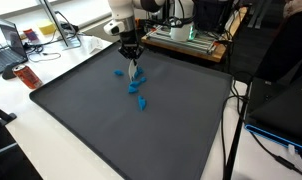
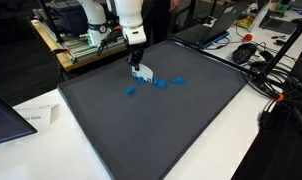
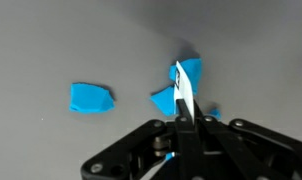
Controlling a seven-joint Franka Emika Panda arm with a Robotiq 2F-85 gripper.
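Pincer of mine clamped tight on thin white piece, centre frame, blue scrap at left, grey counter beneath

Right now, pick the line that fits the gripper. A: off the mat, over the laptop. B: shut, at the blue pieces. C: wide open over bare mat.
B: in the wrist view the gripper has its jaws pressed together, with blue pieces on the dark mat right by it.
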